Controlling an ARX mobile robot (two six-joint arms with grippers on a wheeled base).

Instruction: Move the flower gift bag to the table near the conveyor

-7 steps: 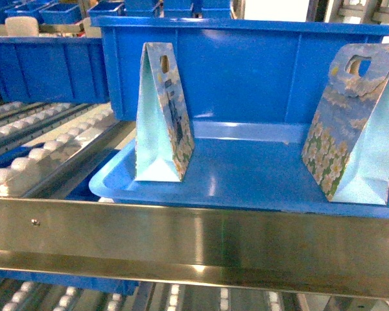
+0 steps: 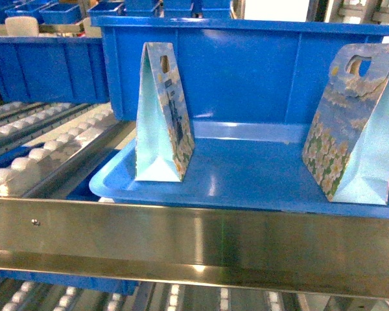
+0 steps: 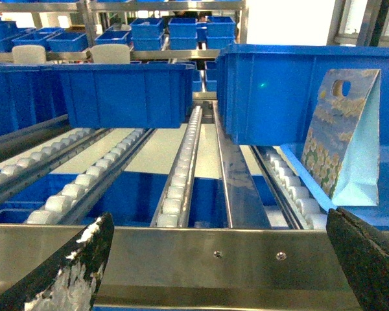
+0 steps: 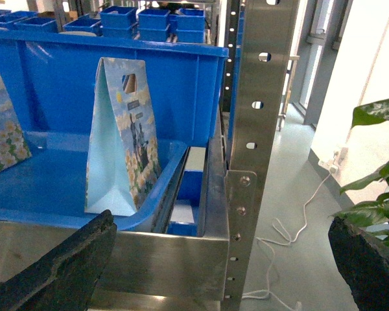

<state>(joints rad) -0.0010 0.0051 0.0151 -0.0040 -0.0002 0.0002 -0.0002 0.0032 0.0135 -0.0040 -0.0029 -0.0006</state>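
Note:
Two flower gift bags stand upright on a blue tray (image 2: 246, 184) on the conveyor (image 2: 45, 149): one on the left (image 2: 163, 113) and one on the right (image 2: 353, 123). Neither gripper shows in the head view. In the left wrist view my left gripper (image 3: 217, 265) is open in front of the steel front rail, with one bag (image 3: 343, 139) beyond it to the right. My right gripper (image 4: 217, 265) is open by the rack's corner post, and a bag (image 4: 123, 139) stands behind the rail to its left. The table is out of view.
A large blue bin (image 2: 246, 65) sits right behind the bags, with more blue bins (image 3: 123, 91) further back on the roller tracks (image 3: 181, 168). A steel rail (image 2: 194, 240) fronts the rack and a perforated post (image 4: 259, 129) marks its right corner. A plant (image 4: 376, 149) and a white cord (image 4: 292, 227) lie to the right.

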